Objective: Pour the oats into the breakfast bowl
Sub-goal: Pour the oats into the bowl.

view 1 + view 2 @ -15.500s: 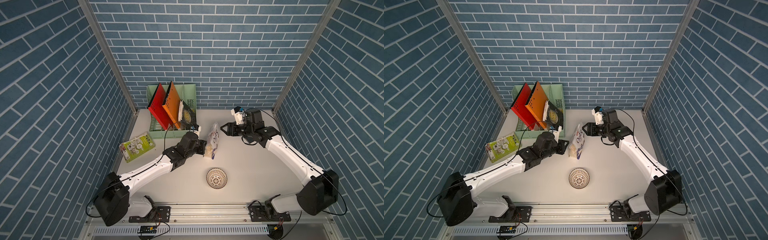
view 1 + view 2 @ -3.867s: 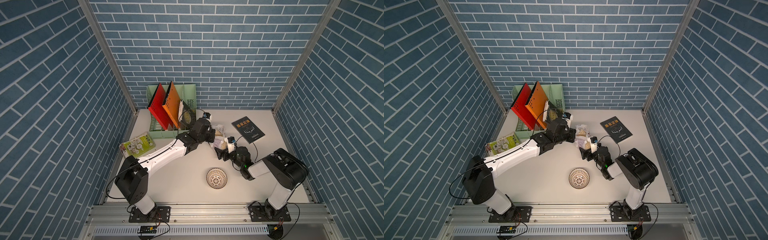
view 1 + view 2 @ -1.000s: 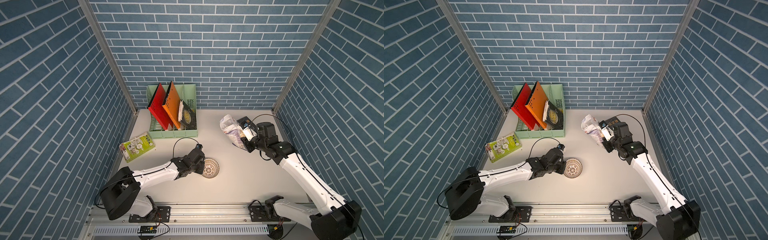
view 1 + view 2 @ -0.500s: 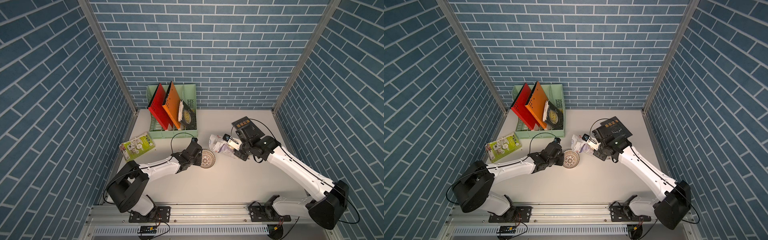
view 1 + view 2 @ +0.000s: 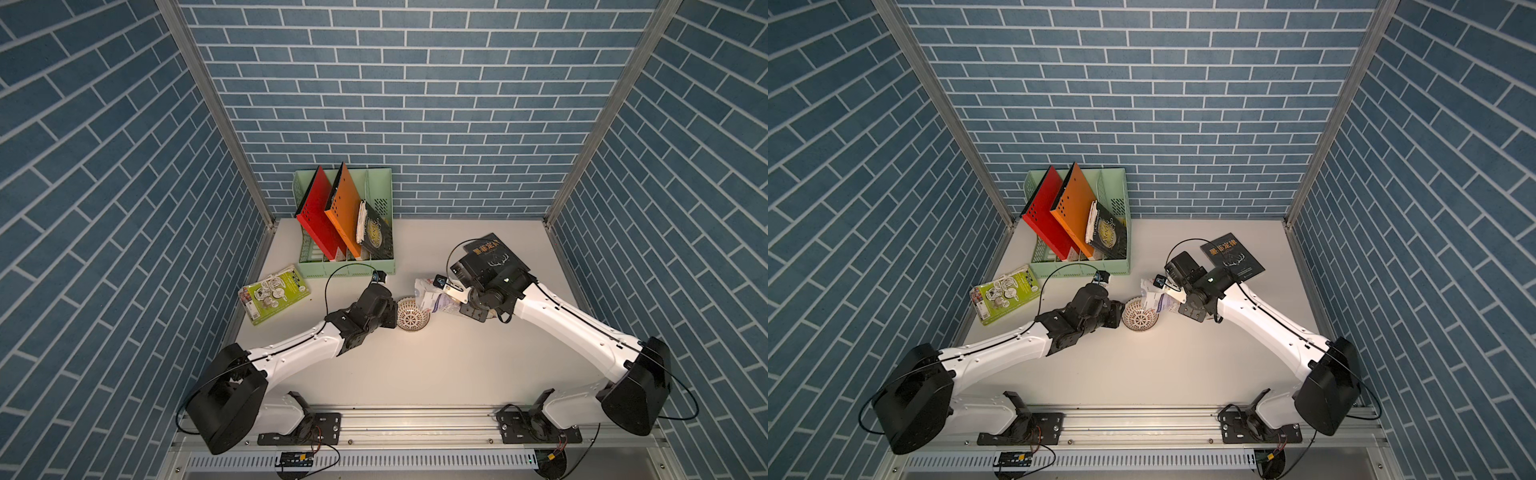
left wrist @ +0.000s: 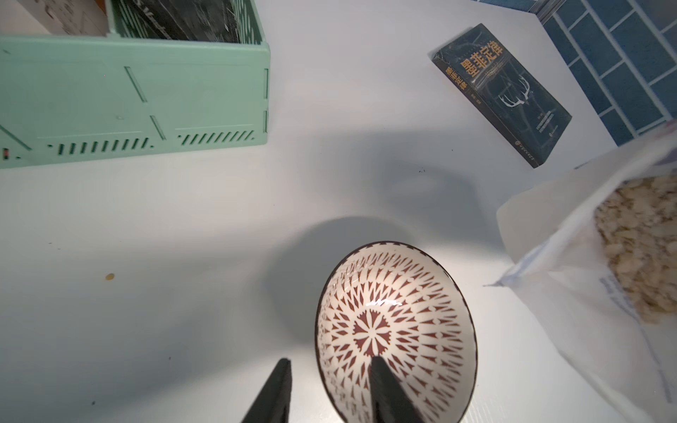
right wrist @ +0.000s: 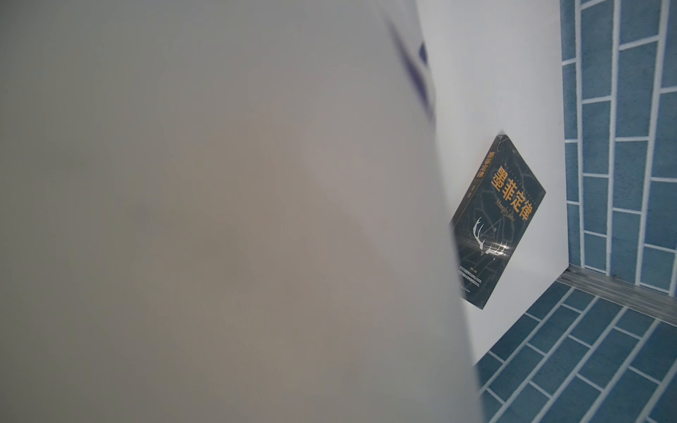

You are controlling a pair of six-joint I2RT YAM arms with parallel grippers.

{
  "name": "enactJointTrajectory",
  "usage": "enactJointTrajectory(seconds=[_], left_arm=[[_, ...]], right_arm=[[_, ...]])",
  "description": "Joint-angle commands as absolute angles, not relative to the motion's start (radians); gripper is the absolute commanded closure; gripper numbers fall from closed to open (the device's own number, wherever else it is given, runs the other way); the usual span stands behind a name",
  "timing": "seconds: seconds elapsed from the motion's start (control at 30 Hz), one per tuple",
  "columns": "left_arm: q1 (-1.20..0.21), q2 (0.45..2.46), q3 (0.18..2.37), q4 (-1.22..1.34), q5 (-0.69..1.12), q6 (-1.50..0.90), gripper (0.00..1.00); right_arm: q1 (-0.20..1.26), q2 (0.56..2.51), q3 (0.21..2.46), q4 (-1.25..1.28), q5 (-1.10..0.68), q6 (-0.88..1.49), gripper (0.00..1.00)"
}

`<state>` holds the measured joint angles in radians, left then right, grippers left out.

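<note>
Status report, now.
Left gripper open, jaws astride breakfast bowl rim. Right gripper shut on oats pouch, tilted toward bowl. Bowl empty, oats in pouch. One left finger inside bowl, in pour path.

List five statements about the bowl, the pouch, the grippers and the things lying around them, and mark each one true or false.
1. The breakfast bowl is empty. True.
2. Both fingers of the left gripper are outside the bowl. False: one finger is inside and one outside, with the rim between them and the jaws apart.
3. The right gripper holds the oats pouch, tilted, next to the bowl. True.
4. The pouch is sealed. False: its mouth is open and the oats show inside.
5. The green-and-white packet stands in the green rack. False: it lies flat on the table, beside the rack.
</note>
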<state>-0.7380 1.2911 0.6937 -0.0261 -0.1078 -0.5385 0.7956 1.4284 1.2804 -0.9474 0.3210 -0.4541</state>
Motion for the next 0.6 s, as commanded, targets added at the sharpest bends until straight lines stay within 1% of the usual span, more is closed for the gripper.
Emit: enactJointTrajectory(seconds=[0.0,0.1,0.3,0.47,0.53,0.57], left_arm=[[-0.717,1.202,0.658,-0.074,-0.184,-0.537,0.52],[-0.697,1.113,0.617,-0.082,-0.229,-0.541,0.44],[-0.663,0.904,0.474,0.026,-0.322,-0.600,0.20],[-0.651,0.733,0.376,0.095,-0.411,-0.640,0.05],[-0.648,0.693,0.368,0.078,-0.437,-0.639,0.01],[-0.645,0.683,0.370,0.063,-0.445,-0.637,0.01]], right_arm=[[0.833,1.449,1.360,-0.953,0.437,-0.475,1.00],[0.868,1.490,1.387,-0.996,0.510,-0.469,1.00],[0.929,1.560,1.418,-1.055,0.657,-0.457,1.00],[0.961,1.603,1.434,-1.089,0.755,-0.450,1.00],[0.975,1.615,1.443,-1.094,0.785,-0.450,1.00],[0.981,1.620,1.448,-1.095,0.802,-0.452,1.00]])
